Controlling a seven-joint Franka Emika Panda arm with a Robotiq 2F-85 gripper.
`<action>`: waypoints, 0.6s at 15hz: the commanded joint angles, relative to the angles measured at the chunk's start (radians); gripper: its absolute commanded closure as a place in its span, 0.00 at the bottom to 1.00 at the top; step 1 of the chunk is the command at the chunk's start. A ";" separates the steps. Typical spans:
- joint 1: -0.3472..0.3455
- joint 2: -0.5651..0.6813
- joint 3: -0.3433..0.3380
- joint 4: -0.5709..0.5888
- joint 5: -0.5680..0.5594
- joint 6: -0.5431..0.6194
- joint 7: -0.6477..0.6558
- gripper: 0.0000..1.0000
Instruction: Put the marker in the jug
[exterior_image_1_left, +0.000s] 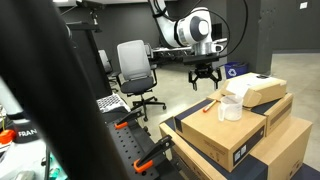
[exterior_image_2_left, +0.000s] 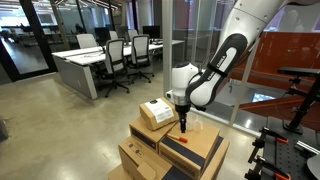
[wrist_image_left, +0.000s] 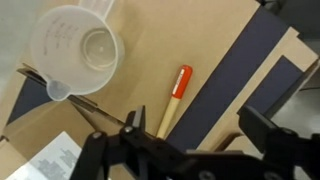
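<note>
The marker (wrist_image_left: 172, 100), with an orange-red cap and a tan body, lies flat on the top cardboard box (wrist_image_left: 150, 55). It also shows in an exterior view (exterior_image_1_left: 211, 105). The translucent whitish jug (wrist_image_left: 75, 50) stands upright and empty on the same box, just beside the marker's cap end. It shows in both exterior views (exterior_image_1_left: 231, 105) (exterior_image_2_left: 193, 128). My gripper (wrist_image_left: 200, 125) is open and empty. It hangs above the box over the marker's tan end in both exterior views (exterior_image_1_left: 204, 74) (exterior_image_2_left: 185, 122).
A flat cream-topped box (exterior_image_1_left: 262, 90) sits behind the jug on the stacked cardboard boxes (exterior_image_1_left: 240, 150). Orange-handled clamps (exterior_image_1_left: 150, 155) lie on the black bench beside the stack. An office chair (exterior_image_1_left: 135, 70) stands further back. The box has a dark panel (wrist_image_left: 235, 80) next to the marker.
</note>
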 joint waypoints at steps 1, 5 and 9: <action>0.012 0.004 -0.008 -0.006 -0.021 0.018 0.021 0.00; 0.000 -0.002 0.009 -0.041 -0.013 0.072 0.001 0.00; -0.014 0.005 0.033 -0.060 0.001 0.118 -0.019 0.00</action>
